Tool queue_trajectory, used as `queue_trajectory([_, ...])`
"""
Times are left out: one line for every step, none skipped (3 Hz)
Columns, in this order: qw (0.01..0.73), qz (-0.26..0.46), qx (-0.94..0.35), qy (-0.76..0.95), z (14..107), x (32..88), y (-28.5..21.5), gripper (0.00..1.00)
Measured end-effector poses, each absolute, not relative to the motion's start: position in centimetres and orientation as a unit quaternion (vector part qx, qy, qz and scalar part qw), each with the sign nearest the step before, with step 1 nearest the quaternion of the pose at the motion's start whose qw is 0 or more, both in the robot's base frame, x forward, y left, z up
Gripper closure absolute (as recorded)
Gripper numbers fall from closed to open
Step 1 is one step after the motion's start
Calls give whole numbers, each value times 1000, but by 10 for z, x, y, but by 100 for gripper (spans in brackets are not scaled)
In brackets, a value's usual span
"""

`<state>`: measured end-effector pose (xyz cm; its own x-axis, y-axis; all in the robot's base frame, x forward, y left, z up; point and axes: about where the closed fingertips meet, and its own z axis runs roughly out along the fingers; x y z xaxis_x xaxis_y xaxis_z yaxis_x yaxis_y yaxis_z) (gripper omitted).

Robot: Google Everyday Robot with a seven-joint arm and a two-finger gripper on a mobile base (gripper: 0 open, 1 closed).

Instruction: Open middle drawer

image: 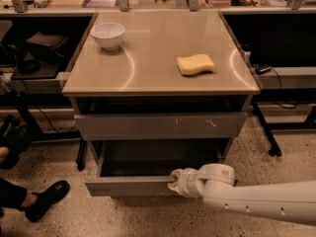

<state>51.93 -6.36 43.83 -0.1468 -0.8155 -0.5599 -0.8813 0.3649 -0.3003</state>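
Observation:
The middle drawer (pixel 128 185) is a plain grey handleless front. It stands pulled well out of the cabinet, and its dark inside (pixel 153 158) shows. My gripper (pixel 174 181) is at the right part of this front's top edge and is shut on it. My white arm (pixel 256 201) reaches in from the lower right. Above it is the wider grey front with pale scratch marks (pixel 160 125), which stands slightly out under the tabletop. No front shows below the middle drawer.
The beige cabinet top (pixel 148 58) holds a white bowl (pixel 108 35) at the back left and a yellow sponge (pixel 195 64) at the right. A person's black shoe (pixel 47 197) is on the speckled floor at the left. Dark desks with cables flank the cabinet.

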Motion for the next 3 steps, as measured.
queue_trajectory([339, 50, -564, 751, 440, 507, -65, 100])
queue_trajectory([339, 50, -564, 751, 440, 507, -65, 100])
queue_trajectory([339, 41, -548, 763, 441, 512, -74, 100])
